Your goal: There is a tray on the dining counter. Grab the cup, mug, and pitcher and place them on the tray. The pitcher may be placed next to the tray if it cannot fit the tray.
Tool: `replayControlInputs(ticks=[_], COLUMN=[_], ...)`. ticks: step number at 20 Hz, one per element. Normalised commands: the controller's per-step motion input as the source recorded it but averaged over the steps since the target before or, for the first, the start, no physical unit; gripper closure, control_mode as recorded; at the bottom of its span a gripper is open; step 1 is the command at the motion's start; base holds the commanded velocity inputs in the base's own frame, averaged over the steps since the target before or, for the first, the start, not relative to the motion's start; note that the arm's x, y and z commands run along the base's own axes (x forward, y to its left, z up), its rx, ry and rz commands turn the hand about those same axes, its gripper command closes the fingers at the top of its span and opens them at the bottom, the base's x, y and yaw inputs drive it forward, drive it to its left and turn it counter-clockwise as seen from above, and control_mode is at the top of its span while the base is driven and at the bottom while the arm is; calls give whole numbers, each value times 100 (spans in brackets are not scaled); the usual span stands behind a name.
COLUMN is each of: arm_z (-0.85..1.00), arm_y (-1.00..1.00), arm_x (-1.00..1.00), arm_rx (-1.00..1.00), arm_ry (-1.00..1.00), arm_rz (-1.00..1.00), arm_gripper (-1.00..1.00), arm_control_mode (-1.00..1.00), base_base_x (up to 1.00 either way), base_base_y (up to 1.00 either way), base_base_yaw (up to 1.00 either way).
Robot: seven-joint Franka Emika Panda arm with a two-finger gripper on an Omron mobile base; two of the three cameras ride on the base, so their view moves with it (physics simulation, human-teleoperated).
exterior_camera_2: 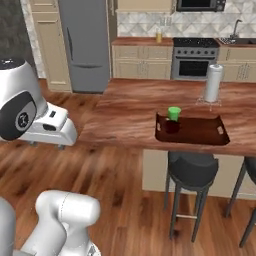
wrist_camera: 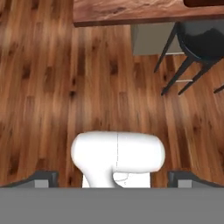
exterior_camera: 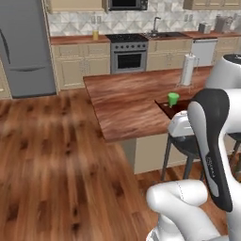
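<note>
Cup [exterior_camera_2: 174,113] and mug [exterior_camera_2: 172,126] sit together on the tray [exterior_camera_2: 200,136], far ahead of the jaws; jaw width, can't tell.

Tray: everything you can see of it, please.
The tray is rectangular and dark brown, wood-like, with raised edges and a cut-out handle showing at its right end. It lies flat on the dining counter near the front edge, above a black stool. The green cup and dark mug stand at its left end.
</note>
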Motion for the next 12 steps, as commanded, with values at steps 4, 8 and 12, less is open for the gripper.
replayControlInputs(ticks=[4, 8, 12], arm_z=[0, 0, 0], arm_y=[0, 0, 0], arm_x=[0, 0, 0], arm_rx=[0, 0, 0], arm_ry=[0, 0, 0], arm_rz=[0, 0, 0], arm_gripper=[-100, -100, -100], arm_control_mode=[100, 100, 100], base_base_x=[44, 77, 88], base_base_y=[100, 100, 100], base_base_yaw=[0, 0, 0])
